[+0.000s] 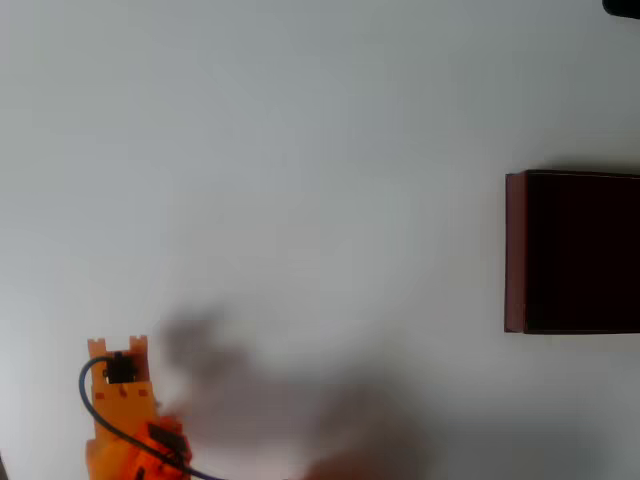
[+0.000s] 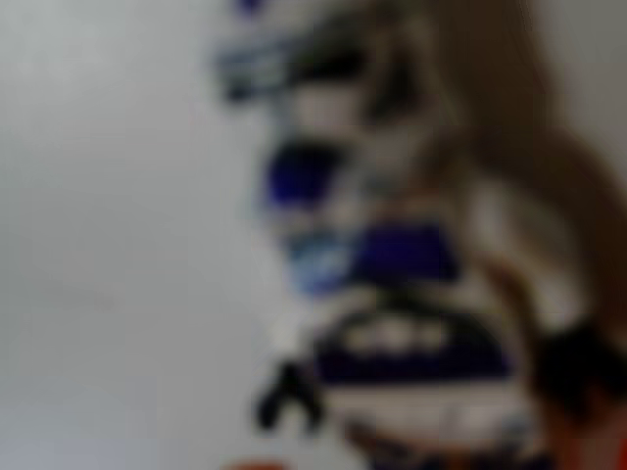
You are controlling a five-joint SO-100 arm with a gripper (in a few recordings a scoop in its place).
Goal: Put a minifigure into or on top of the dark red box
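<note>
A: Where is the minifigure (image 2: 392,284)?
B: Blurred, close in the wrist view, long axis near vertical, leaning.
A: The gripper (image 1: 125,400)?
B: Bottom left overhead, far from the dark red box (image 1: 572,252); whether its fingers are together can't be told.

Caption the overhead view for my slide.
Orange arm at lower left, dark red box at right edge, far apart on white table.

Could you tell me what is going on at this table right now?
An orange robot arm sits at the lower left of the overhead view, far from the dark red box at the right edge. The wrist view is very blurred, but the minifigure, white with blue and dark markings, sits right in front of the camera. Whether the gripper is closed on it cannot be told from the blur. The figure is not yet in or on the box.
</note>
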